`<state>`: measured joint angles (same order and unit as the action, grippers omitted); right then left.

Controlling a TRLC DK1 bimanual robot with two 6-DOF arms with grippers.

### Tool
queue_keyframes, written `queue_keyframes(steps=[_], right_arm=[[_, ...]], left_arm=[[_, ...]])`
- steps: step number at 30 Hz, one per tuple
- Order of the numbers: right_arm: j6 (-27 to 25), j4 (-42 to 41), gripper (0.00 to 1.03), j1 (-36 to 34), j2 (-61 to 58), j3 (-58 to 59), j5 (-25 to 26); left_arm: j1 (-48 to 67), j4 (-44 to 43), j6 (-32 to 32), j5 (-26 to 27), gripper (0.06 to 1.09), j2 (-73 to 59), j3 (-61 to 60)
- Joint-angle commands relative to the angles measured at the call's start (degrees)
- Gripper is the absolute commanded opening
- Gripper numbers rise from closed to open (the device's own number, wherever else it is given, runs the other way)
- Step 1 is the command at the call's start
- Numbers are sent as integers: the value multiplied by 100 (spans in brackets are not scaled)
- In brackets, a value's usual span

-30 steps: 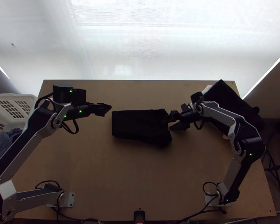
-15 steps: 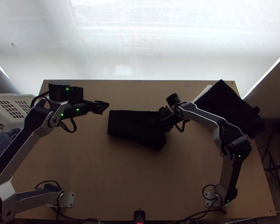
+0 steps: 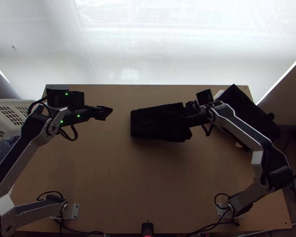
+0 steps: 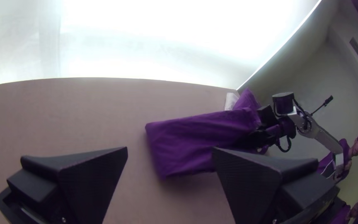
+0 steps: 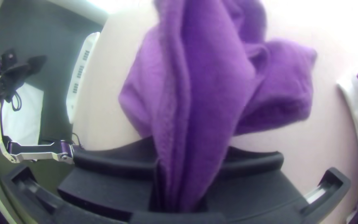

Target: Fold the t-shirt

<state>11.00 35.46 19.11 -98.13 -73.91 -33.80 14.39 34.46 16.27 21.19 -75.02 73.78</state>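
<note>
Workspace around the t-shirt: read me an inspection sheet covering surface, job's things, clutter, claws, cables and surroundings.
Surface: light wood table; damage, nothing seen.
Job's things: t-shirt folded into a rough oblong, gathered at the end that is held.
Clutter: pile of cloth at the far right corner, hanging over the right edge; white item beside it.
Left claw: open, left of the t-shirt.
Right claw: shut on the t-shirt.
Cables: loops at both arm bases, more along the near edge.
Surroundings: white screen beyond the far edge; basket with cloth off the left edge.
</note>
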Motion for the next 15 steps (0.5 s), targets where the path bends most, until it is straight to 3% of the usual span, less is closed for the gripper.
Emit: queue_keyframes(steps=[1, 8, 15], right_arm=[[-327, 848, 3, -400, 707, -528, -118], [-274, 1033, 3, -532, 821, -1328, -171], [-327, 1024, 3, -1331, 839, -2049, -478]], left_arm=[[20, -9, -10, 26, 104, -21, 40], [90, -36, -10, 26, 104, -74, 84], [72, -27, -1, 26, 104, -12, 58]])
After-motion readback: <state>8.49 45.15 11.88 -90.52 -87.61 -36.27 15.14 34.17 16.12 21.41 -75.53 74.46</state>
